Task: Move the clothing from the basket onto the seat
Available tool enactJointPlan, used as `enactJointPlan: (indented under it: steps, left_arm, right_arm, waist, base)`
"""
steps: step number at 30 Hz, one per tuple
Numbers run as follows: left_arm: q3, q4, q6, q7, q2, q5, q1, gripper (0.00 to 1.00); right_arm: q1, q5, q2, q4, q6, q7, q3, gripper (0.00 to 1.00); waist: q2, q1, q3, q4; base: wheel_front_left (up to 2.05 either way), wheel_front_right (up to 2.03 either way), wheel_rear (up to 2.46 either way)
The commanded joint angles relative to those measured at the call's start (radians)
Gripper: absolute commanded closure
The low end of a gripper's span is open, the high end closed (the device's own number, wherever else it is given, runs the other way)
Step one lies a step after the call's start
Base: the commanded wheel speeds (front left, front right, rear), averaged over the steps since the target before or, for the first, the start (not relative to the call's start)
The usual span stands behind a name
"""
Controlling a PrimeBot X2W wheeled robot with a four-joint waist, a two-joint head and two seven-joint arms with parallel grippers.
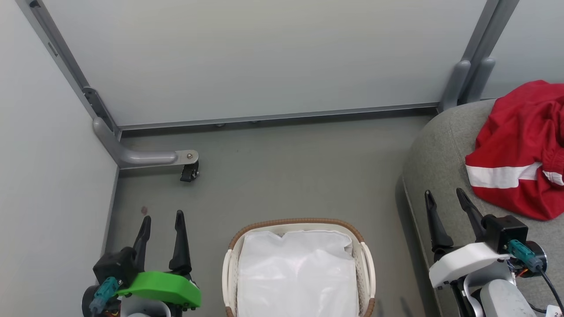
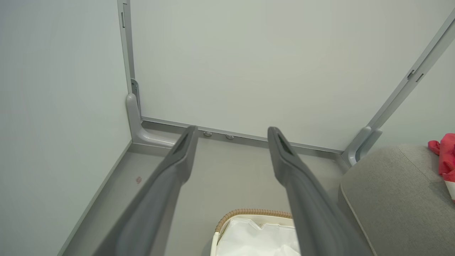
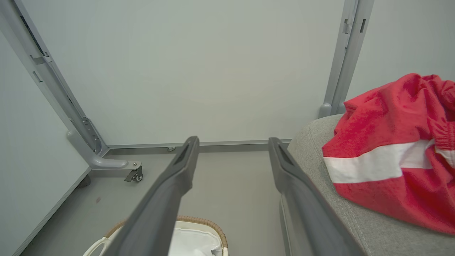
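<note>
- The clothing (image 1: 520, 149) lies on the seat (image 1: 436, 149), at the right of the head view, bunched into a red heap; it is well apart from the basket (image 1: 299, 222)
- The heap's broad white band crosses its near part roughly from side to side, dipping a little toward the left; a gathered cuff with white stripes shows at the band's right end
- The heap's right side runs off the picture's edge, so its long axis cannot be told; nor can I tell whether it is one garment or two
- The basket stands on the floor (image 1: 286, 176) in front of the robot, left of the seat and not touching it; its brown rim curves round the far end; its near end is cut off by the frame
- In the basket lies a white liner (image 1: 297, 273), creased, covering the inside from wall to wall
- The left gripper (image 1: 162, 216) hangs over the floor left of the basket, fingers pointing away toward the grey panel (image 1: 264, 57); its jaws stand wide with only air between them
- The right gripper (image 1: 443, 191) is over the seat's left edge, right of the basket, fingers pointing away and leaning slightly left; its jaws are spread wide and grip nothing; the clothing sits near it on its right, apart from the fingers
</note>
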Motion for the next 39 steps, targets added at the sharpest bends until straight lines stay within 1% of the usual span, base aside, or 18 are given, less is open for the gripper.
enactJointPlan:
  steps: [1, 13, 14, 18, 30, 39]
  left_arm:
    - [0.000, 0.003, 0.007, 0.000, 0.001, -0.005, 0.013, 0.00]
    - [-0.005, 0.017, 0.002, 0.000, 0.001, -0.014, 0.016, 0.00]
    - [-0.006, 0.022, 0.003, 0.000, 0.000, -0.007, 0.001, 1.00]
    - [-0.005, 0.051, 0.003, 0.004, -0.001, -0.018, 0.011, 1.00]
    - [0.036, 0.029, -0.010, 0.064, -0.001, -0.212, 0.002, 1.00]
    - [0.063, 0.014, -0.018, 0.103, 0.000, -0.340, -0.003, 1.00]
  right_arm:
    - [0.009, 0.004, -0.004, -0.001, -0.001, -0.004, 0.000, 0.00]
    - [0.011, 0.001, -0.004, -0.009, -0.001, -0.004, -0.001, 0.00]
    - [0.001, 0.000, 0.001, 0.000, 0.000, 0.001, -0.001, 1.00]
    - [0.016, 0.012, 0.009, 0.032, 0.000, 0.008, -0.003, 1.00]
    - [0.017, 0.241, 0.007, 0.014, 0.000, 0.068, -0.018, 1.00]
    - [0.021, 0.391, 0.005, 0.000, 0.000, 0.105, -0.025, 1.00]
  waist:
    - [0.0000, 0.0001, -0.002, -0.002]
    - [0.0000, 0.0001, -0.006, -0.001]
    - [0.0000, 0.0001, -0.006, -0.002]
    - [0.0000, 0.0001, -0.006, -0.002]
    - [0.0000, 0.0001, -0.008, -0.009]
    - [0.0000, 0.0001, -0.010, -0.014]
  base:
    - [0.00, 0.00, 0.00]
    - [0.00, 0.00, 0.00]
    - [0.00, 0.00, 0.00]
    - [0.00, 0.00, 0.00]
    - [0.00, 0.00, 0.00]
    - [0.00, 0.00, 0.00]
